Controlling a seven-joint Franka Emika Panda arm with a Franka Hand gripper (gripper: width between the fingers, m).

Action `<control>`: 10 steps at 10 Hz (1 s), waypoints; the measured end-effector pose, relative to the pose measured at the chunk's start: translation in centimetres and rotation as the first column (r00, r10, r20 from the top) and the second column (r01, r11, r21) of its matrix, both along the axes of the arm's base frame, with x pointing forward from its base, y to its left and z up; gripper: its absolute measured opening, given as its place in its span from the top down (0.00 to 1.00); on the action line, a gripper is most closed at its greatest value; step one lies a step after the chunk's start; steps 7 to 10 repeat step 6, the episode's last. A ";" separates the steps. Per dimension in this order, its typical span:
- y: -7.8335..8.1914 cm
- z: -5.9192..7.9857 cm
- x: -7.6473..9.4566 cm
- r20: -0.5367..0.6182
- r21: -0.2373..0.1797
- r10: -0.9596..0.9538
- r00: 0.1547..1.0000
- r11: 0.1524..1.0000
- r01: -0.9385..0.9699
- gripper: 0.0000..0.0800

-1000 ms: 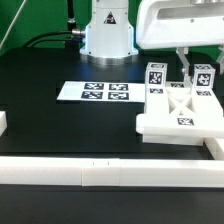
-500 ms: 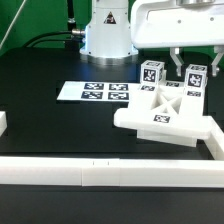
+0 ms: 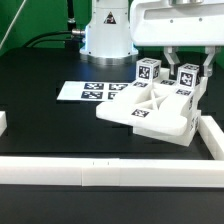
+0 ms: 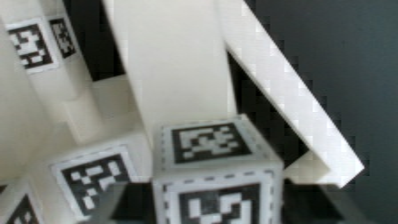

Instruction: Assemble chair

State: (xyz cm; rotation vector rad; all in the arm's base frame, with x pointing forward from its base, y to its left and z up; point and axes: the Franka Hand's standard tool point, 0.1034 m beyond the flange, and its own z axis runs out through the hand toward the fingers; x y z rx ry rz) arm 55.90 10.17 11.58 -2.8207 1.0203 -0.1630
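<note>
Hovering over the chair (image 3: 150,108) at the right middle of the exterior frame, my hand (image 3: 172,60) hangs just above its 2 cube-ended pegs (image 3: 150,72). My fingers (image 3: 166,55) appear to stand on either side of the right-hand peg, but I cannot tell whether they grip it or stand free of it.

I judge the step in hand to be setting the half-built chair in place on the black surface (image 3: 50,125). The next move calls for a clean hold on whichever part needs seating, and for care that the tilted frame does not slide.

The chair is white blocky plastic with small black-and-white tags. Its X-braced frame (image 3: 140,100) lies slanted, and its low corner reaches toward the marker board (image 3: 92,92) at centre left of the frame. Its thick base block (image 3: 160,122) rests near the white border rail (image 3: 100,174) along the bottom and beside the short rail (image 3: 212,135) at the right edge. In the wrist view a tagged cube end (image 4: 214,150) fills the lower middle, with pale bars (image 4: 169,60) rising behind it.
</note>
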 end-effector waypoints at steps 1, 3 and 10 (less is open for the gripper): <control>0.1 0.2 0.0 0.003 -0.001 0.010 1.000 1.000 -0.010 0.42; 0.2 1.3 0.2 0.011 0.004 0.028 1.000 1.000 -0.028 0.21; 0.3 1.7 0.2 0.009 0.007 0.033 0.999 0.999 -0.033 0.19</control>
